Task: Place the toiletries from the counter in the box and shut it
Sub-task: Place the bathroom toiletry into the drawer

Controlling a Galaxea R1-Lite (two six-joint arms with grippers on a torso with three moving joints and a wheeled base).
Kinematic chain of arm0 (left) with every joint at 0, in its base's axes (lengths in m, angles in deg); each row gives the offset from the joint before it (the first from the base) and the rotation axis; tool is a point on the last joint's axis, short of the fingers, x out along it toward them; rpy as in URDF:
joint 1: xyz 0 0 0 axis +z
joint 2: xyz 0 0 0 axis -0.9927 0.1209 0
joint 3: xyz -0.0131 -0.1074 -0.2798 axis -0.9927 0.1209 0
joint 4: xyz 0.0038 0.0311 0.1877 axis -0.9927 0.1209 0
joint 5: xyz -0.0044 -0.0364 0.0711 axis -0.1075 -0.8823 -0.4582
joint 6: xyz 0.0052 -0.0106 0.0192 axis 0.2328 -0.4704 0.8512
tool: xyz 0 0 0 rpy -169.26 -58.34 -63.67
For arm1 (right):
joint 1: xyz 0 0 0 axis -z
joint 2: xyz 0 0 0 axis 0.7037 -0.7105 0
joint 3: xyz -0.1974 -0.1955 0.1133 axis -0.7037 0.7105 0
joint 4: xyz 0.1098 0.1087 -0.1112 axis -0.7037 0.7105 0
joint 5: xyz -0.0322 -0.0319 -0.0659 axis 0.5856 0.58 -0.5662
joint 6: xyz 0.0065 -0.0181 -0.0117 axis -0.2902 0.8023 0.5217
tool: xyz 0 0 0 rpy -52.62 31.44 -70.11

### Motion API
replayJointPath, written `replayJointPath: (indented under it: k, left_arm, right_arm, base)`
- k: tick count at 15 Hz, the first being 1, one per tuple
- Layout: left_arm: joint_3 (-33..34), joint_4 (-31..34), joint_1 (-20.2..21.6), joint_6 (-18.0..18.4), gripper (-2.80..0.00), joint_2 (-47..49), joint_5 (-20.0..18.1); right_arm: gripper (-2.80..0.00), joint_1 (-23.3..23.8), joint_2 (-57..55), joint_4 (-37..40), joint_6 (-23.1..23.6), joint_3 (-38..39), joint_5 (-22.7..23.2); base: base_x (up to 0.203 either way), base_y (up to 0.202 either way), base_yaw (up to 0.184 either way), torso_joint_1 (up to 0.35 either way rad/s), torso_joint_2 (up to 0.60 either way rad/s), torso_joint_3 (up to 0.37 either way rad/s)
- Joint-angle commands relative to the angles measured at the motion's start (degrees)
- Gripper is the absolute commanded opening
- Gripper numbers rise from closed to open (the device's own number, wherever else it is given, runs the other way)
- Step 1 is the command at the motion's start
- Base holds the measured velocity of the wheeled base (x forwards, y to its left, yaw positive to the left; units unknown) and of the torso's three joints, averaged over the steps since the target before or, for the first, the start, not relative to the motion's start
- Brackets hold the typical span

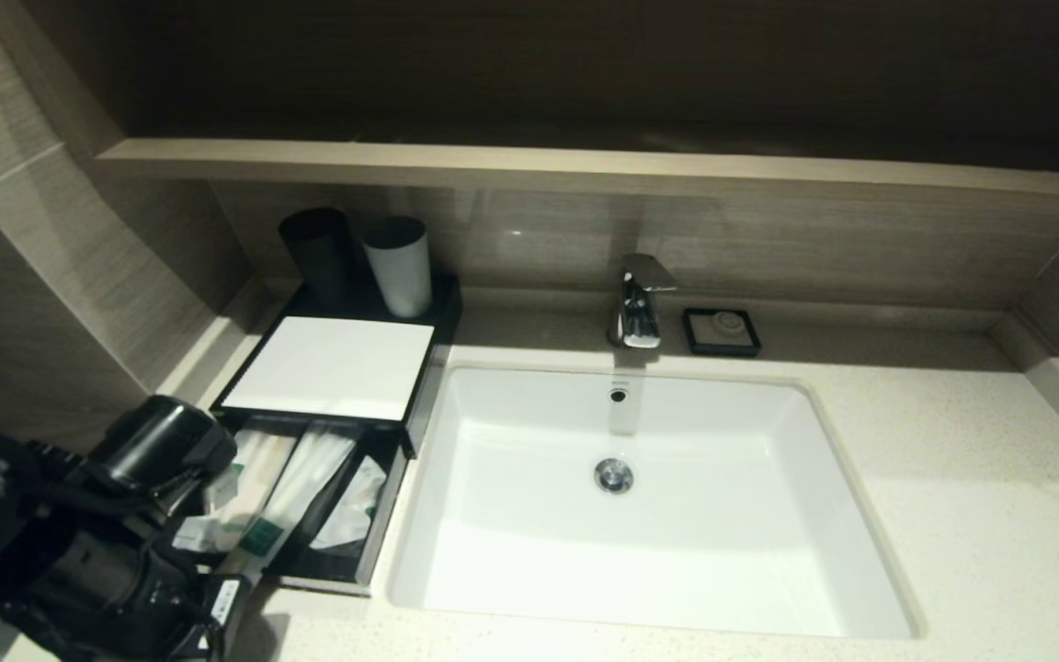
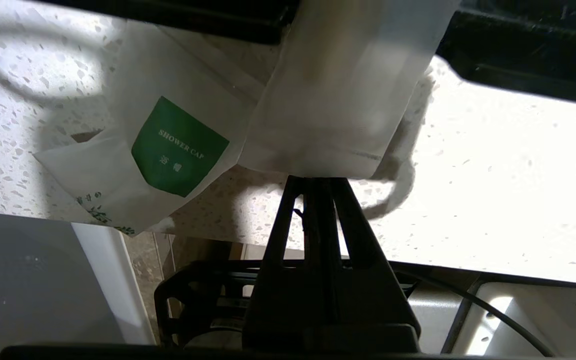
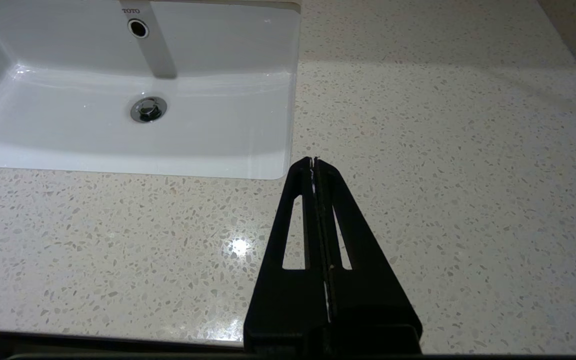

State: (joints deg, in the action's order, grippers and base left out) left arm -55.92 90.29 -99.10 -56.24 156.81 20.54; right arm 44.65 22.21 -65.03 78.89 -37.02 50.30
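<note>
Left gripper (image 2: 318, 182): I see its jaws pressed together, tips at the edge of a translucent sachet (image 2: 338, 90); whether they pinch it, I cannot tell.
Shower-cap packet (image 2: 168, 150): lying on the desk (image 2: 493, 175) beside the sachet.
Box (image 1: 332, 368): drawer pulled out, sachets inside.
Right gripper (image 3: 314, 161): jaws together, over bare desk near the basin (image 3: 118, 75).

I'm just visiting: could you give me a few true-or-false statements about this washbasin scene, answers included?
1. The box's drawer is pulled out. True.
2. The left pincer gapes wide open. False: it is shut, at a clear sachet's edge.
3. The green label reads "SHOWER CAP". True.
4. Both cups are white. False: the black cup stands beside the white cup.
5. The right pincer grips the tap. False: it is shut above the counter.
</note>
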Motion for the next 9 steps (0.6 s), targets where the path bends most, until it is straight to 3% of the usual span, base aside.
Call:
replayJointPath:
  k: [1, 9]
  left_arm:
    - [-0.8, 0.0, 0.0, -0.3, -2.8, 0.2, 0.1]
    - [-3.0, -2.2, 0.0, -0.7, -2.8, 0.8, 0.1]
  right_arm:
    - [-2.8, 0.0, 0.0, 0.0, 0.0, 0.0, 0.0]
    - [-2.8, 0.0, 0.0, 0.0, 0.0, 0.0, 0.0]
  base:
    - [0.0, 0.0, 0.0, 0.0, 0.0, 0.0]
    - [0.0, 0.0, 0.0, 0.0, 0.0, 0.0]
